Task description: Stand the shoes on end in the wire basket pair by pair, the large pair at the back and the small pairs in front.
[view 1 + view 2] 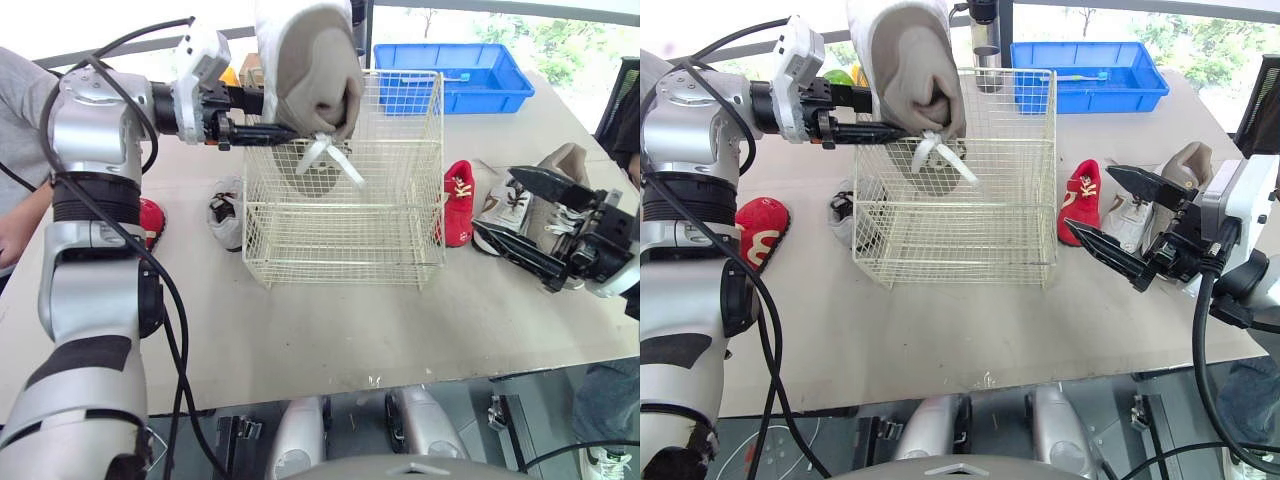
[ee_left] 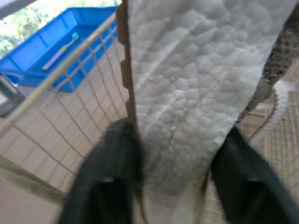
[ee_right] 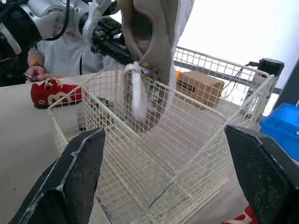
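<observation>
The place looks like a robotics lab or test room. A plain beige table (image 1: 330, 330) stands by bright windows (image 1: 1205, 30), with a blue plastic bin (image 1: 490, 100) at its far edge, a cardboard box (image 3: 200, 87), and a person (image 3: 65, 56) seated at its left edge.

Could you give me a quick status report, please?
Left gripper shut on grey shoe, at mouth of basket. Right gripper open, empty. Laces dangling loose.

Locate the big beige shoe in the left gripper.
Head views, left side: big beige shoe held on end by the left gripper over the wire basket's left side.
</observation>
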